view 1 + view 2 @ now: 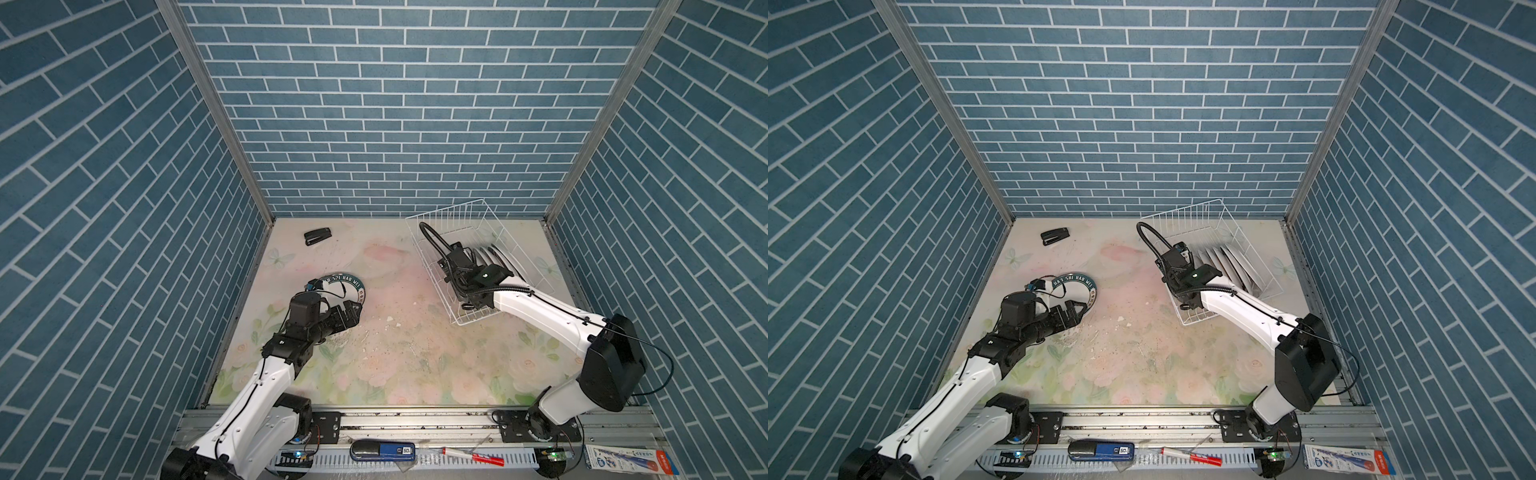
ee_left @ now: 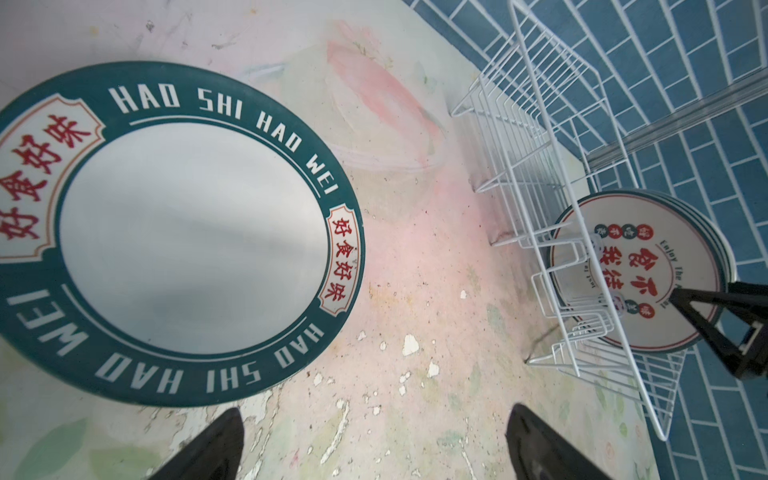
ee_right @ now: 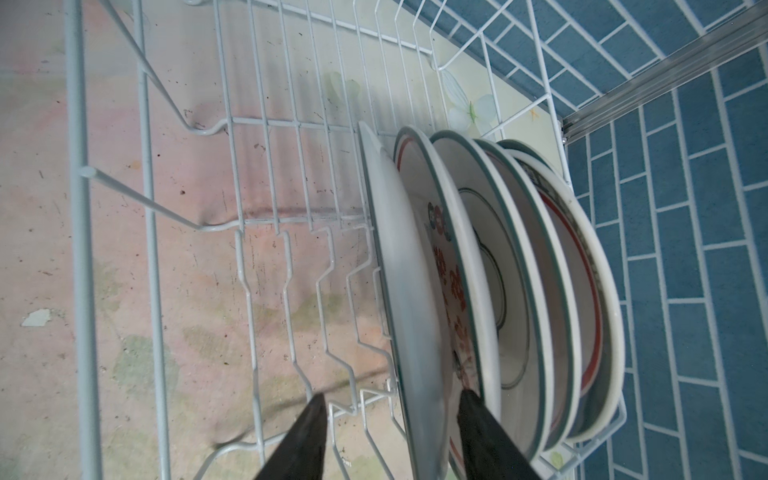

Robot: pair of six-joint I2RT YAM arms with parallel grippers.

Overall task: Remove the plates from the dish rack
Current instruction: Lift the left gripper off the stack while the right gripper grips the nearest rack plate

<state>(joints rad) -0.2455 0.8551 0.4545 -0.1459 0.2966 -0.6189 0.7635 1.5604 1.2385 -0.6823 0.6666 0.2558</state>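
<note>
Left fingers (image 2: 208,449) spread to full width, nothing between them, over bare tabletop (image 2: 415,249). Green-rimmed plate (image 2: 187,216), lettered HAO SHI HAO WEI, lies flat and face up just ahead of these fingers, offset to one side, clear of both tips. Both top views agree (image 1: 345,286).

Right fingers (image 3: 299,440) part-open inside the dish rack (image 3: 79,249), straddling the rim of the foremost plate (image 3: 399,291). One finger is on its printed front side with a gap showing. The other is slipped between it and the next plate; contact there cannot be told. No clamp seen.

Remaining plates (image 3: 519,270) stand on edge beyond that second finger, faces parallel, leaning slightly, packed against the rack's wall toward the side wall (image 1: 1221,262).
</note>
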